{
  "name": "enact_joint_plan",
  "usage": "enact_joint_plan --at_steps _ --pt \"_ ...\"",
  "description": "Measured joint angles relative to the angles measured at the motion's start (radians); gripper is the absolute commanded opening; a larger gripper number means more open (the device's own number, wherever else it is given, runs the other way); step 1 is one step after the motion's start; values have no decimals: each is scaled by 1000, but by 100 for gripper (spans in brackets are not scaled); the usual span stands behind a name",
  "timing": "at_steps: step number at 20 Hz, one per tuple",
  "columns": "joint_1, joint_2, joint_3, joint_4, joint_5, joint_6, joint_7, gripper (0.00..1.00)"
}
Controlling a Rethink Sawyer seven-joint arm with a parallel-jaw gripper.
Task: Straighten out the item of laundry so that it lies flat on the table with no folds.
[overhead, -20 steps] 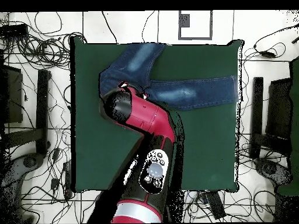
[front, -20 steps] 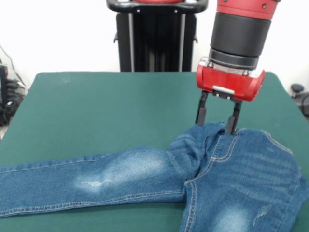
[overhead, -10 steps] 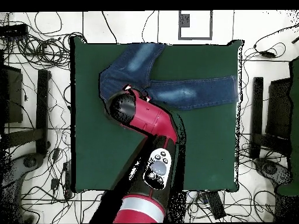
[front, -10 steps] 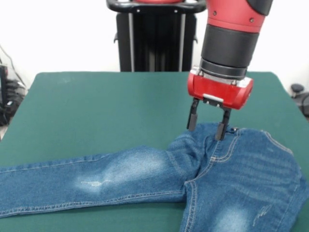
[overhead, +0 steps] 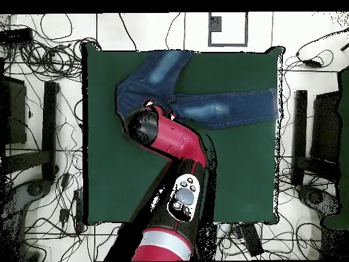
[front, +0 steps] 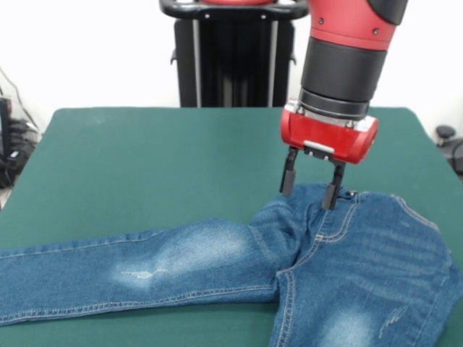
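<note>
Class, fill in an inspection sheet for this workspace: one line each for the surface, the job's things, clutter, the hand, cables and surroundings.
Surface: the table has a dark green cloth top, slightly wider than the garment.
Job's things: the jeans lie spread in an L, one leg running along the table, the other off the front view's bottom edge; the fabric bunches in a raised fold near the crotch.
Clutter: nothing seen on the table besides the jeans.
Hand: the hand is open, fingers pointing down, tips at the bunched denim by the waistband, gripping nothing.
Cables: many loose cables lie on the floor around the table.
Surroundings: white floor, dark stands on both sides.
</note>
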Motion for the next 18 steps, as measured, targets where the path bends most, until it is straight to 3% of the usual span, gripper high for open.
enact_joint_plan --at_steps 18 --pt "35 21 0 0 0 -10 0 100"
